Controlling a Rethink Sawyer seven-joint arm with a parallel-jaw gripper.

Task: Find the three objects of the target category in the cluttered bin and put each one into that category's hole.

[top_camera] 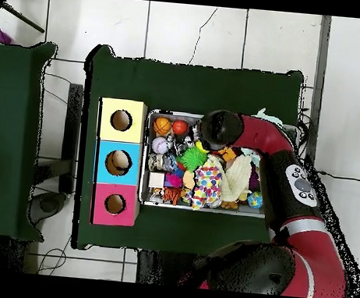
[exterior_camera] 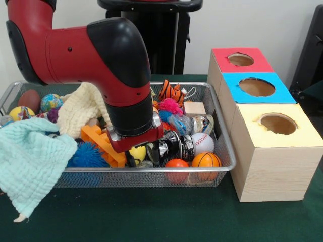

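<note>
The silver wire-mesh bin is full of toys and also shows in the overhead view. My gripper reaches down into its front middle, beside a yellow ball and shiny black-and-silver toys. It is open. A baseball, a basketball and an orange ball lie at the front right corner. Three wooden boxes with round holes stand beside the bin: red, blue and yellow. In the overhead view the arm covers the gripper.
A mint cloth hangs over the bin's left front rim. A cream cloth, an orange plastic toy, a blue spiky ball, a tiger toy, a pink spiky ball and a wooden cube lie inside.
</note>
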